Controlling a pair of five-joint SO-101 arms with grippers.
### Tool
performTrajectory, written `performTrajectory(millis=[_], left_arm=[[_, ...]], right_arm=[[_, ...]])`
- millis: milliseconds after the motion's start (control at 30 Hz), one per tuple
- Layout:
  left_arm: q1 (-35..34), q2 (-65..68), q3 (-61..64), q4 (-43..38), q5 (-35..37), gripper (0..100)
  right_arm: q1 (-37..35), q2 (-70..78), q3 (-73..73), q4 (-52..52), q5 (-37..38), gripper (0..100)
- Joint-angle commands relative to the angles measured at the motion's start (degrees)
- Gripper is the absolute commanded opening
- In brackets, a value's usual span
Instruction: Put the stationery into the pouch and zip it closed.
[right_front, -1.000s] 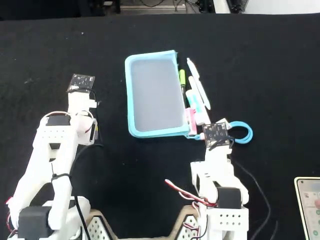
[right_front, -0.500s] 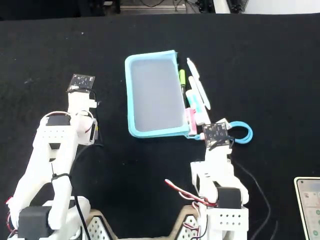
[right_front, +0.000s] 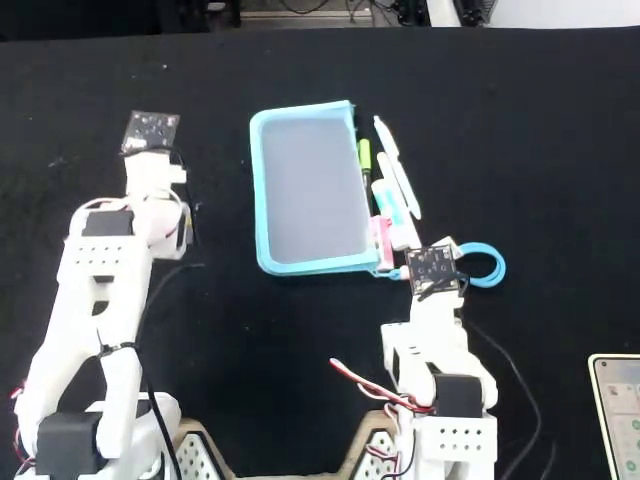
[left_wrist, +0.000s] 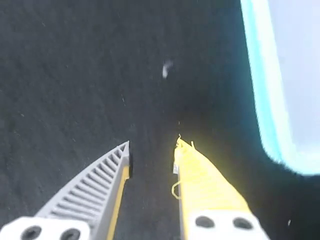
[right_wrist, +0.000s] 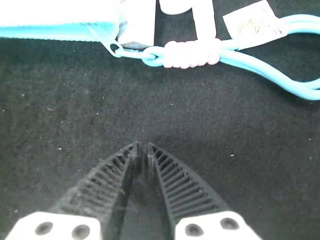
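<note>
Two grippers flank a light-blue pouch (right_front: 305, 195) that lies flat on the black surface (right_front: 540, 130), its long axis pointing away from the arm bases. The things to be packed are a green marker (right_front: 365, 160), white pens, a blue-and-white tube and a pink block (right_front: 381, 240). They lie touching or just beside the pouch's long edge on the right arm's side, each roughly parallel to that edge; whether any end is tucked under the lip cannot be told. The right gripper (right_wrist: 143, 149) sits low over the surface near the pouch's near corner on that side, its tips pressed together with nothing between them. It points toward the zip pull (right_wrist: 116, 48) and the blue cord loop (right_wrist: 280, 55) tied to it with a pink knot (right_wrist: 192, 52). The left gripper (left_wrist: 151, 150) hovers over bare surface beside the pouch's opposite long edge, well apart from marker and pens, its tips parted by a narrow gap and holding nothing. Judgement: the right arm is much the nearer to the marker, pens, tube and block, which lie ahead of it. A grasp would need that gripper spread first and set across an item's long axis, while the left arm is placed to steady the pouch's other edge.
</note>
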Motion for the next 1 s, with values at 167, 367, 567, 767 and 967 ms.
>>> performTrajectory(millis=[167, 367, 567, 767, 967], left_arm=[[2.4, -0.2, -8.0, -1.0, 4.3, 16], [9.9, 0.7, -8.6, -0.9, 4.3, 16], [13.8, 9.7, -10.7, -0.8, 4.5, 19], [14.2, 19.7, -15.7, -0.4, 4.5, 19], [14.5, 20.3, -15.7, -0.5, 5.7, 19]], right_arm=[[0.5, -5.3, -0.5, 0.4, -0.4, 1.2], [0.5, -5.3, -0.5, 0.4, -0.4, 1.2], [0.5, -5.3, -0.5, 0.4, -0.4, 1.2], [0.5, -5.3, -0.5, 0.4, -0.4, 1.2], [0.5, -5.3, -0.5, 0.4, -0.4, 1.2]])
